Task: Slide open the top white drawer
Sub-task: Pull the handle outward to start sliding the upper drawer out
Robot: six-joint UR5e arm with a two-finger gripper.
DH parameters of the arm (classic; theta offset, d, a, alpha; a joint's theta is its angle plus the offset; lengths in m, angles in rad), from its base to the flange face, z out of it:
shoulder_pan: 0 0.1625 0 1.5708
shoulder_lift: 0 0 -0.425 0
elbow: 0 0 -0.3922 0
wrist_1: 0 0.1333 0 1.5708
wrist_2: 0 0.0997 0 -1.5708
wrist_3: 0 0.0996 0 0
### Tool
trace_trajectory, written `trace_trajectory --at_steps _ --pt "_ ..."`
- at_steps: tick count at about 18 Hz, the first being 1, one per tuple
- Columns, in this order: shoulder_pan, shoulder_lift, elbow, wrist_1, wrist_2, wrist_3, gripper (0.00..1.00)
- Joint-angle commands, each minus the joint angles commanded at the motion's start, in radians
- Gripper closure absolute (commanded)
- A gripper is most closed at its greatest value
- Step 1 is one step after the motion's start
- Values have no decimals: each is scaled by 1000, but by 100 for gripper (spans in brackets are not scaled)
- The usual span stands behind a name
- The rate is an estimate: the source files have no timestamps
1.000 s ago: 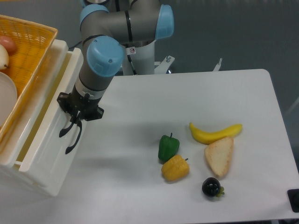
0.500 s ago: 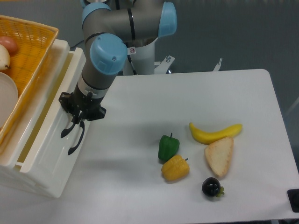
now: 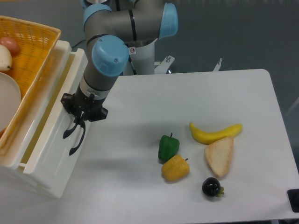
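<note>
Already the glossy white plastic top drawer (image 3: 49,135) stands partly out beneath the orange wicker basket (image 3: 28,56), the black two-finger gripper (image 3: 77,126) pinched on its curved black handle (image 3: 74,137), more travel seemingly left.

The arm reaches down-left, its gripper (image 3: 80,122) apparently closed.

Bright, even overhead light, sharp focus, soft shadows on the table (image 3: 196,93), no glare.
</note>
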Motion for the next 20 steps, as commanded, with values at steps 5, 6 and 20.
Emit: trace_trajectory --at_steps 5,6,20 --pt "9 -3 3 0 2 3 84" --pt "14 -3 3 0 2 3 84" --pt "57 -3 6 -2 2 25 84"
